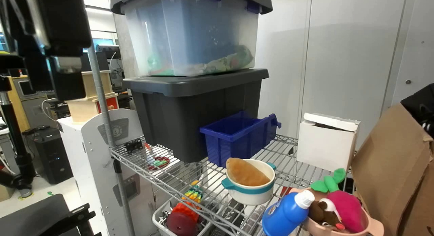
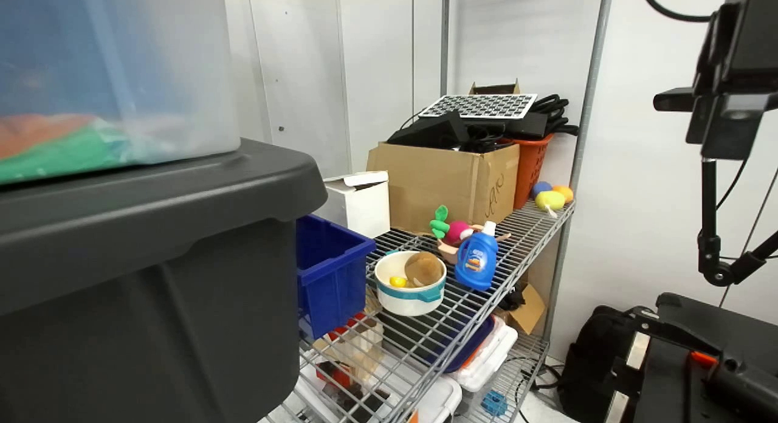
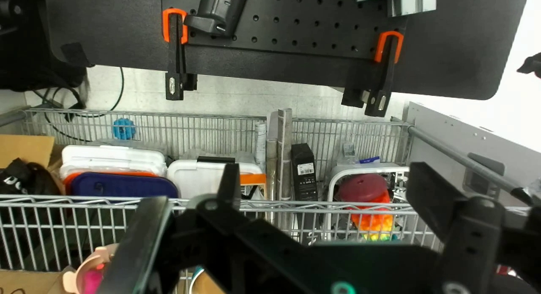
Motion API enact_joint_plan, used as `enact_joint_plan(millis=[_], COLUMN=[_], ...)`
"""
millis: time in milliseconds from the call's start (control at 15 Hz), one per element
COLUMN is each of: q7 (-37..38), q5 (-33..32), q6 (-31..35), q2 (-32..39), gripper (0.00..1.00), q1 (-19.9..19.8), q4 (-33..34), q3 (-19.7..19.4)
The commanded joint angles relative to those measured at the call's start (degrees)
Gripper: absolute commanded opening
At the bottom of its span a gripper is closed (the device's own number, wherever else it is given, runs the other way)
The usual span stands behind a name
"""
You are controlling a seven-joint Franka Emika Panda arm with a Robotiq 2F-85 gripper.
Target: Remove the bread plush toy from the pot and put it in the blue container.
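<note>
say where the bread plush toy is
In an exterior view, the bread plush toy sits in the pot, with the blue container at left and blue bottle at right.

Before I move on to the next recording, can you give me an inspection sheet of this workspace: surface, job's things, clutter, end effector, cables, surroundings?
Surface: wire shelf, open metal grid, partly hidden by what stands on it.
Job's things: bread plush toy in the pot, tilted, partly above the rim; small yellow item beside it; blue container beside the pot.
Clutter: blue bottle, pink bowl with toys, white box, clear lidded tote on the dark grey tote.
End effector: open; held: nothing seen.
Cables: black cable curling between shelf and black tabletop in the wrist view.
Surroundings: pale wall panels; cardboard box farther along the shelf.
</note>
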Motion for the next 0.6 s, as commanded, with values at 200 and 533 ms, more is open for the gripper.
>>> enact_joint_plan(millis=[200, 533], q7=[-1.26, -3.0], q5=[-0.68, -1.0], q6=[2.75, 4.31], q2=[11.73, 22.22], gripper=[1.0, 1.0], q1=[-0.03, -0.89], q4=[8.99, 17.86], q3=[-0.63, -1.27])
